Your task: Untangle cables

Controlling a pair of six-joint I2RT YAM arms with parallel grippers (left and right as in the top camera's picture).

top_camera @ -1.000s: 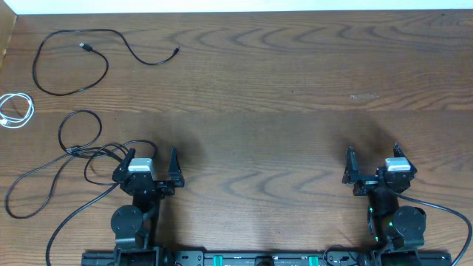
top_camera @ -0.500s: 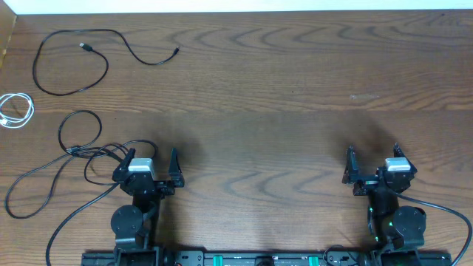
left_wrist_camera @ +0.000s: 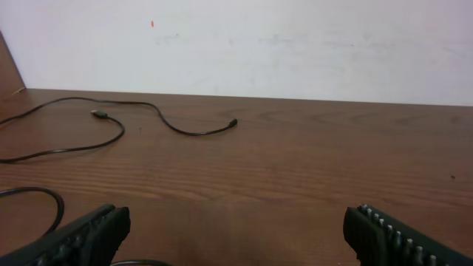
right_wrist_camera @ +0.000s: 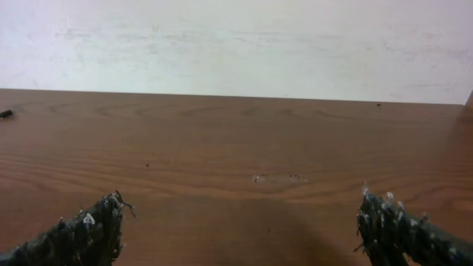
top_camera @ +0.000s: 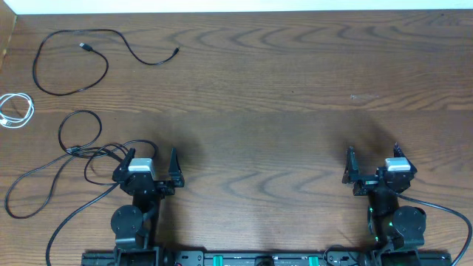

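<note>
Three cables (top_camera: 34, 72) hug table (top_camera: 295, 89) left edge; left tool (top_camera: 153, 152), right tool (top_camera: 373, 149) wide open, empty.

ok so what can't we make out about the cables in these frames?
White cable: overhead, left frame edge cuts its loop.
Near black cable: overhead, blends with the arm's wire beside the left gripper; end untraceable.
Far black cable: plug type too small, overhead and left wrist.
Right wrist: dark speck at left edge, cut off.
</note>
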